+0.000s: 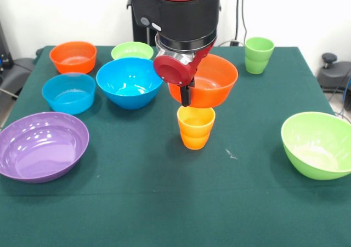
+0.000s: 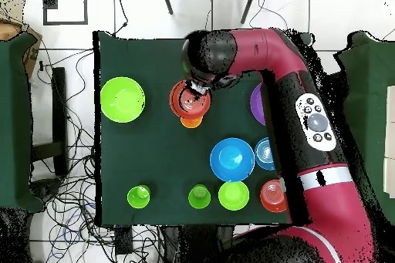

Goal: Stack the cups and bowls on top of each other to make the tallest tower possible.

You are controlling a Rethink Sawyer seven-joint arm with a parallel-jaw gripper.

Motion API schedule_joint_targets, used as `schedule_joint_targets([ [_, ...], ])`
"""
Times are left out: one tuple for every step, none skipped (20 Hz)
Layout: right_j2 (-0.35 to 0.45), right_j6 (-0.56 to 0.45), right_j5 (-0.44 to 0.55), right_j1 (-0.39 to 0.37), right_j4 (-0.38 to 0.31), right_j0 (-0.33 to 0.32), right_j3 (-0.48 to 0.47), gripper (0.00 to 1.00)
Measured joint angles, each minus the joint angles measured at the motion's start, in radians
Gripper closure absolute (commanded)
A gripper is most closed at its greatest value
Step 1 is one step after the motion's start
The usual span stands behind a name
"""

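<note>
Gripper (image 1: 186, 96) clamps the rim of a glossy orange plastic bowl (image 1: 211, 82), held over an orange tapered plastic cup (image 1: 196, 126).

The front view shows the cup just under the jaws; overhead, only its edge (image 2: 191, 123) peeks from beneath the bowl (image 2: 190, 99).

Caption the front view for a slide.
End effector holds glossy orange plastic bowl above the orange plastic cup.
</note>
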Motion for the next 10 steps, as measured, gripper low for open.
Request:
schedule_joint_targets([
  [0.0, 0.0, 0.0, 0.0, 0.0, 0.0, 0.0, 1.0],
  [0.0, 0.0, 0.0, 0.0, 0.0, 0.0, 0.001, 1.0],
  [0.0, 0.0, 0.0, 0.0, 0.0, 0.0, 0.001, 1.0],
  [0.0, 0.0, 0.0, 0.0, 0.0, 0.0, 0.002, 1.0],
  [0.0, 0.0, 0.0, 0.0, 0.0, 0.0, 0.003, 1.0],
  [0.0, 0.0, 0.0, 0.0, 0.0, 0.0, 0.004, 1.0],
  [0.0, 0.0, 0.0, 0.0, 0.0, 0.0, 0.005, 1.0],
  [0.0, 0.0, 0.0, 0.0, 0.0, 0.0, 0.005, 1.0],
  [0.0, 0.0, 0.0, 0.0, 0.0, 0.0, 0.005, 0.0],
  [0.0, 0.0, 0.0, 0.0, 0.0, 0.0, 0.005, 0.0],
])
